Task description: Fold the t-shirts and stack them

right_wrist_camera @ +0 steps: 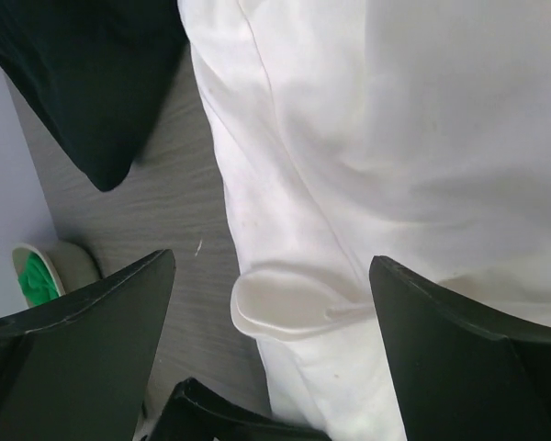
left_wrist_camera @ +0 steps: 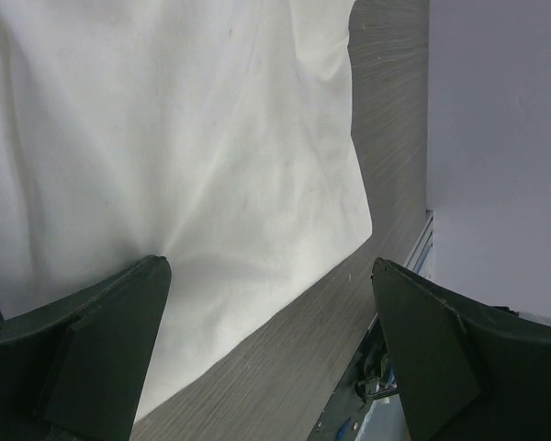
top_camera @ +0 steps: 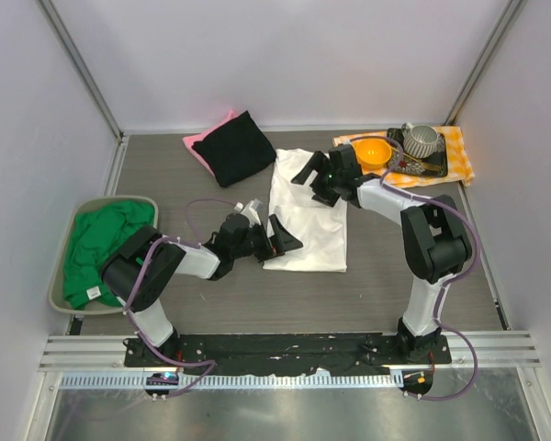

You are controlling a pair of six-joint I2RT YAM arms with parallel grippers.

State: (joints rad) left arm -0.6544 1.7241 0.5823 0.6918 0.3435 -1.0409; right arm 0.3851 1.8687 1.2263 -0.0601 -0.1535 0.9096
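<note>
Both arms reach low over the white tee lying flat mid-table, the left gripper stretched rightward to its near left edge and the right gripper bent back leftward over its far end, both spread wide and grasping nothing.

Bare bench runs along the near edge, from the white shirt at the centre out to the right edge. A basket with a green shirt blocks the left edge. A black shirt on a pink shirt lies at the far edge, with its right corner touching the white shirt. A checked cloth with an orange bowl and a metal cup fills the far right corner.
</note>
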